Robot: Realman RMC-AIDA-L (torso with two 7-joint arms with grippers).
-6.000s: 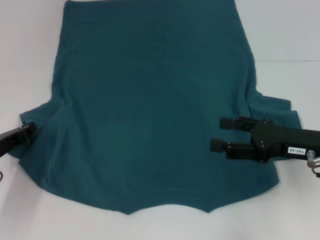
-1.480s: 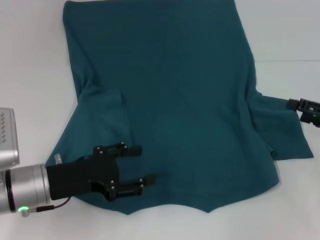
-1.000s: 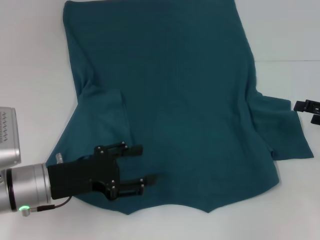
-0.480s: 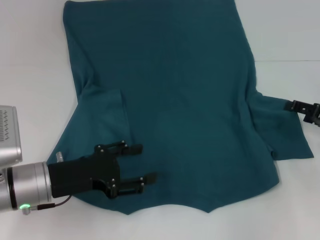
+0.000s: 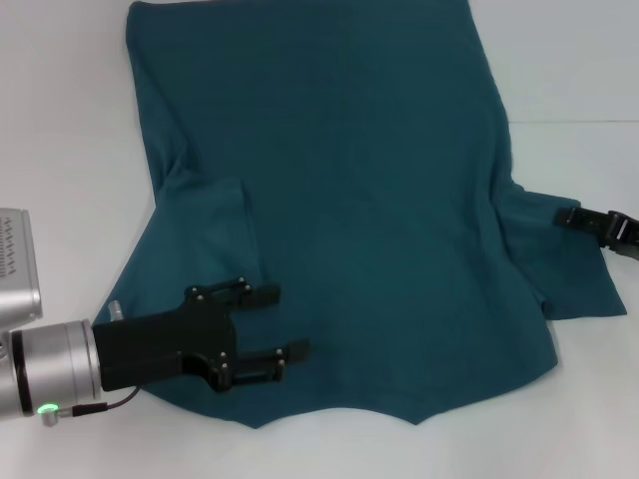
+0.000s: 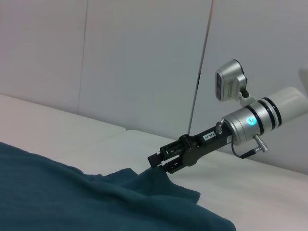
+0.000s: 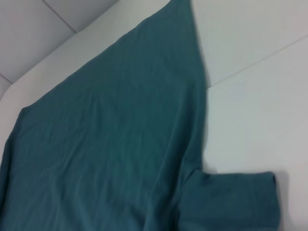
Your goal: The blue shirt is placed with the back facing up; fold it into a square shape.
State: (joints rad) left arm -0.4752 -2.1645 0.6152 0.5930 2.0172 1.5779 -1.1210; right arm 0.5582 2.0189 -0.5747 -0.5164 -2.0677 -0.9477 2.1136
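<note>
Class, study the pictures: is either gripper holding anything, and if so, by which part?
The left gripper is open over the blue shirt, holding nothing. The right gripper touches the right sleeve's edge; it does not grip it yet.

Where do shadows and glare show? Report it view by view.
Head view: even, diffuse light, no glare on the table; only a faint shadow on the blue shirt under the left gripper, jaws open. Left wrist view: a status light glows on the arm behind the right gripper. Right wrist view: a faint grey shadow lies beside the sleeve's end.
</note>
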